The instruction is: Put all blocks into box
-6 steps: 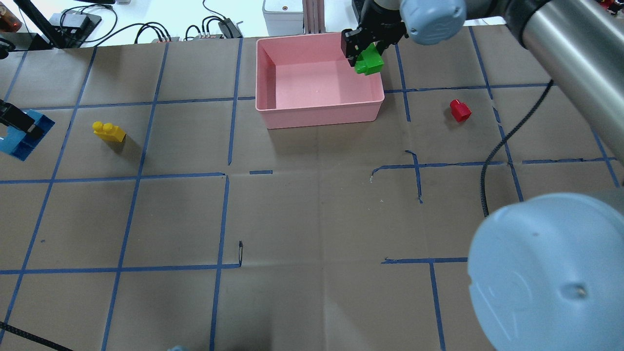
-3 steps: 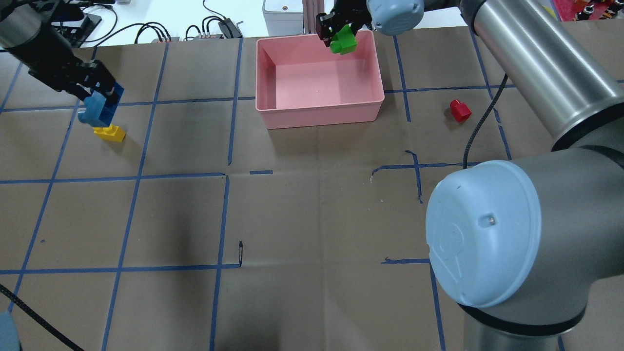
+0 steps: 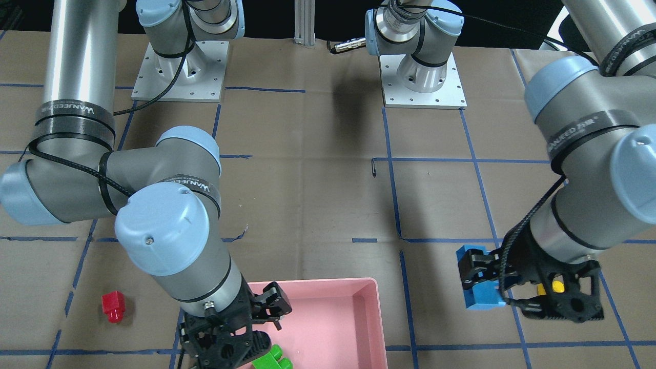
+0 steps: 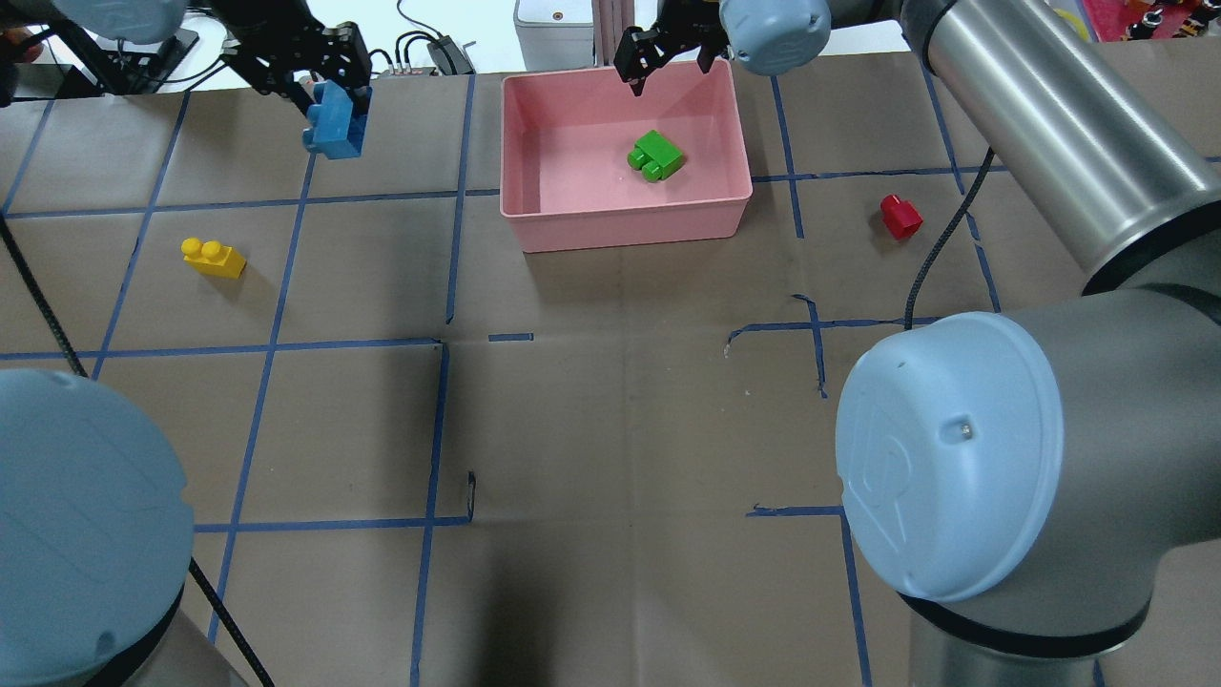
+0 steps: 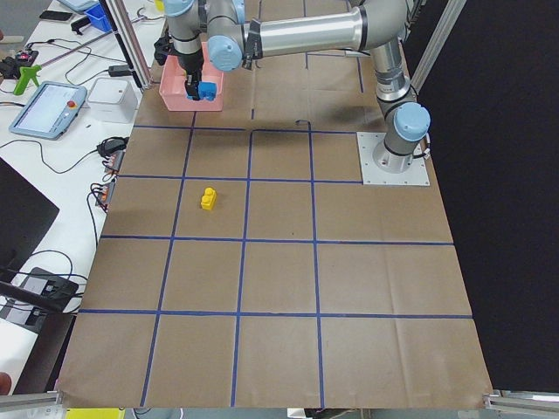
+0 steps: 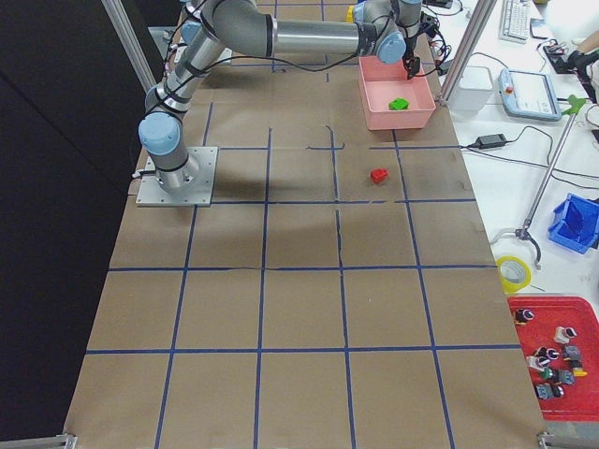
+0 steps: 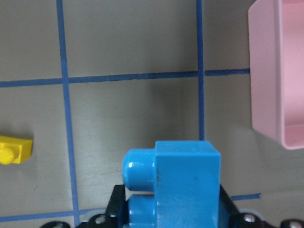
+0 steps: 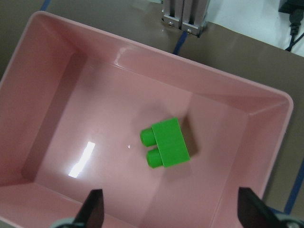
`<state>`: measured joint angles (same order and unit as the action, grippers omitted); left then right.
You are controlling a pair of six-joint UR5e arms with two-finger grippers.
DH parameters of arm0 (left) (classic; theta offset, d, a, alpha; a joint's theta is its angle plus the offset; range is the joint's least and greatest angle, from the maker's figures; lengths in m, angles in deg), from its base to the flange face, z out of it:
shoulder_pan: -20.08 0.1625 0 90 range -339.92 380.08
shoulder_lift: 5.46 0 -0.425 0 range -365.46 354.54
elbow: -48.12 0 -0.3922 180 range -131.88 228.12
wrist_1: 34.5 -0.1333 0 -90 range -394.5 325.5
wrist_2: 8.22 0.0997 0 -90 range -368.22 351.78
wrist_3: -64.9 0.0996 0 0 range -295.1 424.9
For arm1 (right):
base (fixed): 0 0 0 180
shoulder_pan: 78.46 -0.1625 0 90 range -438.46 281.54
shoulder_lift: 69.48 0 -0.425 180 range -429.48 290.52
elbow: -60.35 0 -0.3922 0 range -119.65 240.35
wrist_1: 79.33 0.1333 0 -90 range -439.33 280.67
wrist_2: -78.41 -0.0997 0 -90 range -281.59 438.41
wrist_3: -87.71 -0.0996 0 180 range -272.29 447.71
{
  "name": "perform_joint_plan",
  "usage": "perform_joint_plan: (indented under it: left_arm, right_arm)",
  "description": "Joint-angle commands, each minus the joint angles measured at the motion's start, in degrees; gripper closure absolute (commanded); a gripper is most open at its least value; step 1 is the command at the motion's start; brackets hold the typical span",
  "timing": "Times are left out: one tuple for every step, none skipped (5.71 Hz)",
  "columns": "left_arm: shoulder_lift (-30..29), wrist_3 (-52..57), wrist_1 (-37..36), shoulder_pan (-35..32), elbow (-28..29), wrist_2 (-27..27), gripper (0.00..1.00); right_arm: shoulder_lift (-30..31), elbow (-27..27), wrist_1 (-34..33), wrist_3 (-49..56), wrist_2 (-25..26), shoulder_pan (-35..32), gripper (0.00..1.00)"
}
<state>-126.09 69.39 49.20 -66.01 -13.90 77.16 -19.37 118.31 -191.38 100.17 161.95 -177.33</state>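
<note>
The green brick (image 4: 656,156) lies on the floor of the pink box (image 4: 630,221), also in the right wrist view (image 8: 165,142). My right gripper (image 4: 668,69) is open and empty above the box's far wall. My left gripper (image 4: 332,100) is shut on the light blue brick (image 4: 334,129), held above the table left of the box; the left wrist view shows the brick (image 7: 185,175) with the box's wall (image 7: 280,71) to the right. The yellow brick (image 4: 214,258) sits on the table at left. The red brick (image 4: 900,216) sits on the table right of the box.
Cables and power boxes (image 4: 420,52) and a white device (image 4: 548,29) lie beyond the table's far edge. My right arm's elbow (image 4: 944,458) hangs over the near right of the table. Blue tape lines grid the brown paper.
My right gripper opened and the green brick dropped into the box. My left gripper carried the blue brick rightward and farther back, toward the box.
</note>
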Motion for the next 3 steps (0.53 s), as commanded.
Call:
perform_joint_plan:
  left_arm:
    - [-6.52,-10.25,-0.03,-7.21,7.58,0.04,0.83]
    - [-8.81,-16.38,-0.72,-11.25,9.27,0.04,0.83]
    - [-12.14,-20.53,-2.38,-14.33,10.5,0.13,0.83]
  right_arm:
    - [7.49,6.51,7.05,0.02,6.16,5.93,0.01]
    - [12.94,13.6,7.54,0.71,8.55,9.88,0.01]
    - [16.21,20.28,6.58,0.63,8.57,14.8,0.02]
